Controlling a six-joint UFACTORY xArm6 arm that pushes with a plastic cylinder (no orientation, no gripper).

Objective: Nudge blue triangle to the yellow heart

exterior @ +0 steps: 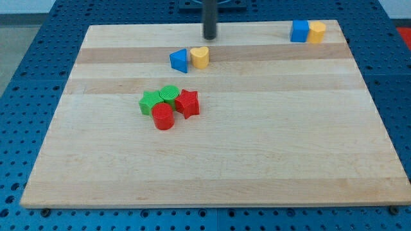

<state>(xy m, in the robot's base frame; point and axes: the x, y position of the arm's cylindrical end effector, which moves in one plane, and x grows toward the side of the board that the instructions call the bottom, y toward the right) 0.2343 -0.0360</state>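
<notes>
The wooden desk [212, 173] filled most of the view, a pale board resting on a blue perforated base [26, 96]. Most of its surface lay bare, with the blocks gathered in three small groups.

The largest group sat left of centre: a green block [149, 102] of unclear shape, a green cylinder-like block [169, 94], a red star [187, 102] and a red cylinder [163, 117], all touching or nearly so. They lay well apart from the task's pieces and seemed out of any likely pushing path.

Near the view's top right corner, a blue block [299, 31] and a yellow block [316, 31] stood side by side, touching, close to the desk's edge.

The blue triangle [179, 60] sat toward the view's top, left of centre, with the yellow heart [200, 57] immediately on its right; only a narrow gap showed between the two. Judged from that, the nudge looked essentially complete.

My tip [210, 37] stood above and slightly right of the heart in the view, near it but clear of both blocks, probably so as not to disturb the pair. The arm carried no claw, only the dark rod, so nothing was grasped or released.
</notes>
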